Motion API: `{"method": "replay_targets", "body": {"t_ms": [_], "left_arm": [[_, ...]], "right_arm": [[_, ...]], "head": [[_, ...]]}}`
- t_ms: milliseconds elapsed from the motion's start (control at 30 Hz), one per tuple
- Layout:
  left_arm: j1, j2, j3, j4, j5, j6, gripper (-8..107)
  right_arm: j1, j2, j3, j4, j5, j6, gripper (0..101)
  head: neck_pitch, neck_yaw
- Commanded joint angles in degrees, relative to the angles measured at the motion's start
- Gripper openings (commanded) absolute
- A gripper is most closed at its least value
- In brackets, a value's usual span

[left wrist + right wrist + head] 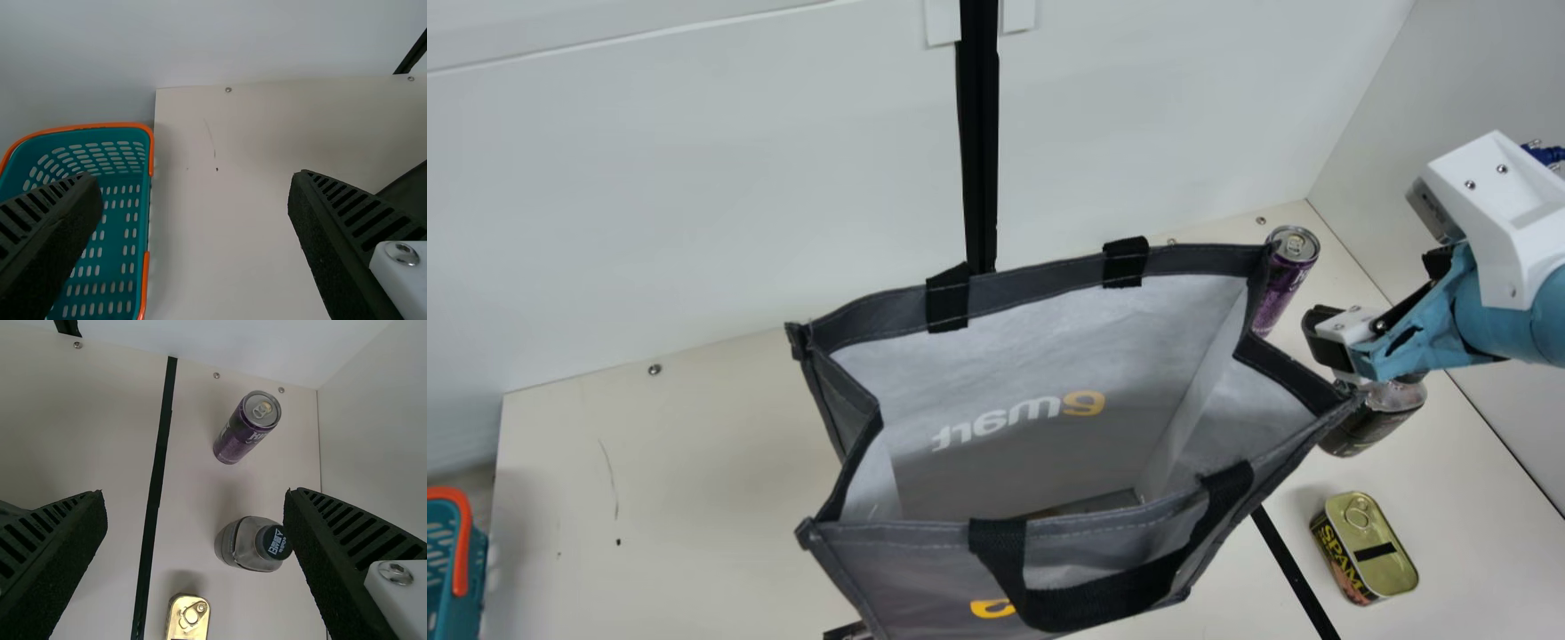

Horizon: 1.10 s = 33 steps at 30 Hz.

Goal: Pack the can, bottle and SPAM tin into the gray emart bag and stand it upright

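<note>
Two sets of jaws are held wide apart, with nothing gripped in either. Just below those of the right gripper (1332,345), the bottle (250,543) is found standing on the counter (720,436). It is seen as clear and rounded at the shoulder, wrapped in a dark label and closed with a black cap (275,542) marked in pale print.

Farther out from the same jaws, toward the back wall (738,204), the can (243,430) is stood upright. It is slim and purple, topped by a silver lid on which a pull tab is seen. On the opposite side of the bottle from the can, the SPAM tin (1369,547) is set with its gold lid up; the lid is fitted with a ring pull and crossed by a short black strip, and the dark side is printed in yellow.

Inward from the right jaws, the gray emart bag (1067,427) is stood with its mouth spread open. It is edged in darker gray, lined in white and fitted with black straps; white and yellow lettering can be seen through the lining.

Outward from the left gripper (195,179), a teal basket (100,125) is seen, pierced with slots and rimmed in orange.
</note>
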Motion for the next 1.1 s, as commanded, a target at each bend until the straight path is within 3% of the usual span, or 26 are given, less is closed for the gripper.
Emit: {"method": "replay_targets", "body": {"t_ms": [0, 1067], "left_arm": [[-0.8, 0.9, -1.1, 0.3, -0.1, -0.1, 90], [-9.4, 15.1, -18.3, -3.3, -3.8, 3.9, 90]], "right_arm": [[0.0, 0.0, 0.0, 0.0, 0.0, 0.0, 95], [0.0, 0.0, 0.0, 0.0, 0.0, 0.0, 95]], "head": [[-1.3, 0.0], [-1.3, 0.0]]}}
